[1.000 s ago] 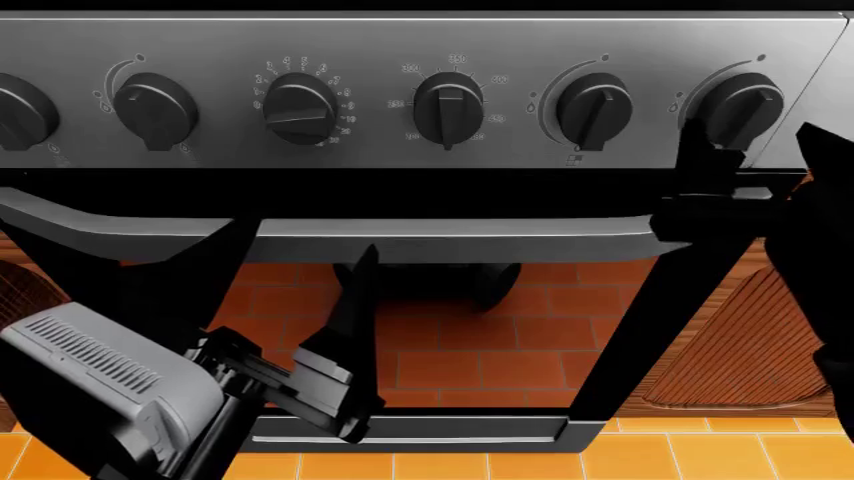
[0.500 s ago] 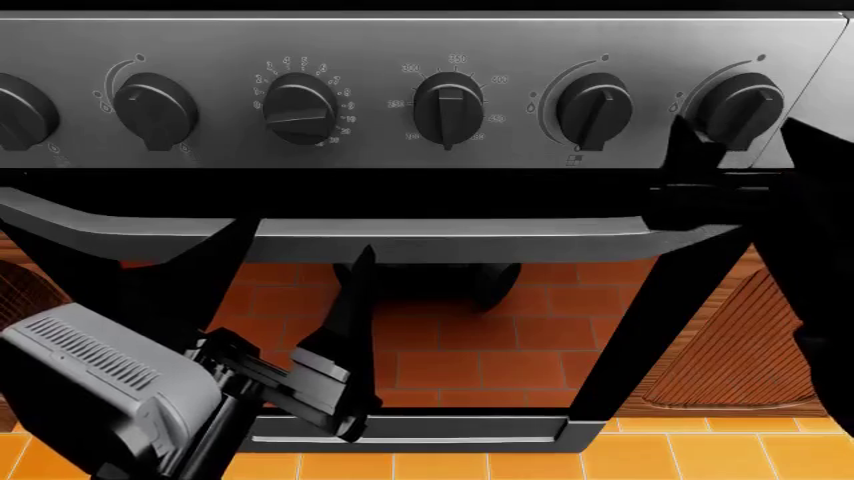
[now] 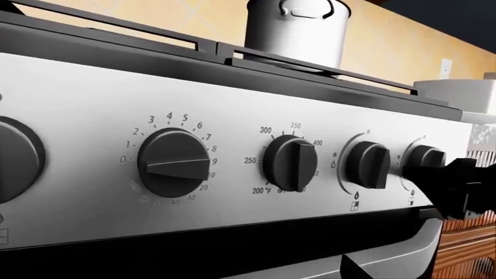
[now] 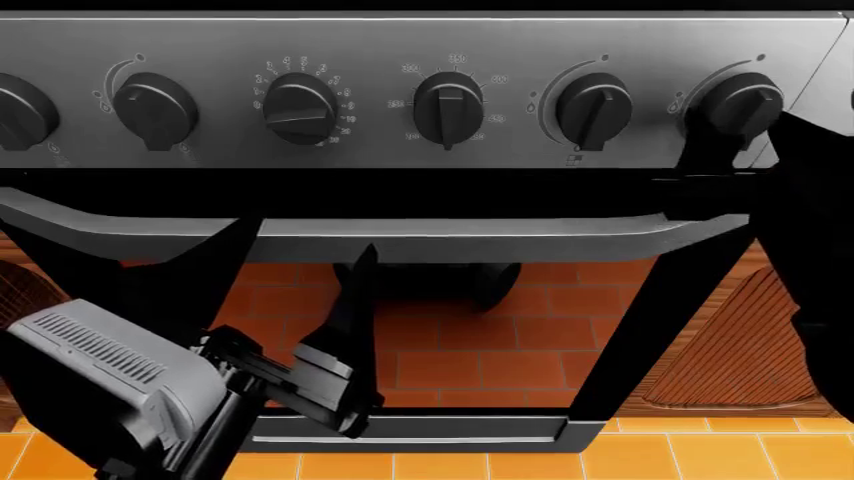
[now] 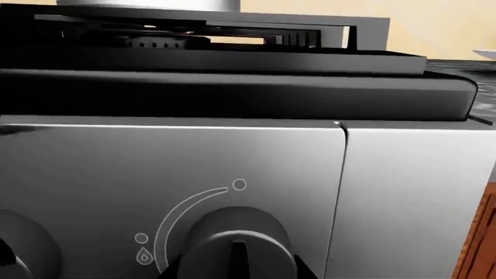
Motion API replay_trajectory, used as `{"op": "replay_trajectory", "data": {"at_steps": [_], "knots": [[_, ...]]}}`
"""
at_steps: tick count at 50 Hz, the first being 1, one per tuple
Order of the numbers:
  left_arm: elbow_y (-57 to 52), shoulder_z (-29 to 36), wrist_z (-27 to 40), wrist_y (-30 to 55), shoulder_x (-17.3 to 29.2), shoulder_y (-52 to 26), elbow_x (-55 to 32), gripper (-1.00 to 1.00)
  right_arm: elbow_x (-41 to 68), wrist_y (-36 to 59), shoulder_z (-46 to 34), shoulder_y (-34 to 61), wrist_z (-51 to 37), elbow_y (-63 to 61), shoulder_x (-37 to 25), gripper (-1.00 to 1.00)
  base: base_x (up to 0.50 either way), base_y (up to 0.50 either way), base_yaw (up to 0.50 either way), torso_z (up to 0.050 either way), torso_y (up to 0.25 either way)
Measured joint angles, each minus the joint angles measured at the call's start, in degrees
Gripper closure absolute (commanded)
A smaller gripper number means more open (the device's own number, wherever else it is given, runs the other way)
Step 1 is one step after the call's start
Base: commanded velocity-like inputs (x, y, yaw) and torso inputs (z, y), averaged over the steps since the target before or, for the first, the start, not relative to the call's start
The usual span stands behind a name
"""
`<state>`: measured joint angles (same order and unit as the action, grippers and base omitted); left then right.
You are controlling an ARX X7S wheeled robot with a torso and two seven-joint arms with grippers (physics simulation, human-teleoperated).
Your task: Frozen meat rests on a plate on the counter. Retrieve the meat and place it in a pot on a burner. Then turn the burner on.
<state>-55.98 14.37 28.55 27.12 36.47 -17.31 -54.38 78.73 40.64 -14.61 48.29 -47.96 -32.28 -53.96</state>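
Nearest in the head view, the left arm's grey ribbed housing [image 4: 100,385] fills the lower left corner, and the left gripper [image 4: 287,330] hangs low in front of the oven door glass [image 4: 467,350], its dark fingers spread apart with nothing between them. Behind it the glass mirrors orange-red floor tiles, and the long steel door handle [image 4: 400,240] runs across just above.

At the right edge the right arm is a black mass [image 4: 814,260] rising up to the control panel. The right gripper [image 4: 727,150] sits right at the rightmost knob [image 4: 743,103]; its fingers are black against black, so I cannot tell whether they are closed on the knob or apart. In the right wrist view that knob [image 5: 236,247] fills the foreground, with a flame-arc marking curving over it.

Along the steel panel [image 4: 400,45] stand more round black knobs: a numbered timer dial [image 4: 299,108], a temperature dial [image 4: 449,108], and another burner knob [image 4: 593,108].

Farther back, above the panel, the right wrist view shows a burner [image 5: 159,42] under black grate bars. The pot [image 3: 297,32] stands on the grate at the stove's rear, seen in the left wrist view. A sliver of the counter [image 5: 484,99] shows beside the stove. The frozen meat is not visible in any view.
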Motion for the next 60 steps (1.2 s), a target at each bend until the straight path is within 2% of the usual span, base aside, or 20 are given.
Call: {"op": "replay_trajectory", "data": {"at_steps": [17,60], "knots": [[0.0,0.4,0.3,-0.8,0.4,0.4,0.1,-1.0,-1.9,2.3,-2.0,1.8,-1.1,-0.5,-0.3,1.0,0.0,0.0,0.0,0.0,0.0],[-0.2,1.7,1.1,-1.9,1.3,0.1,0.2,-1.0,-19.6,15.9,-17.9,13.7,6.3,-5.1,-5.8,1.0,0.0,0.0,0.01,0.001,0.003]]}}
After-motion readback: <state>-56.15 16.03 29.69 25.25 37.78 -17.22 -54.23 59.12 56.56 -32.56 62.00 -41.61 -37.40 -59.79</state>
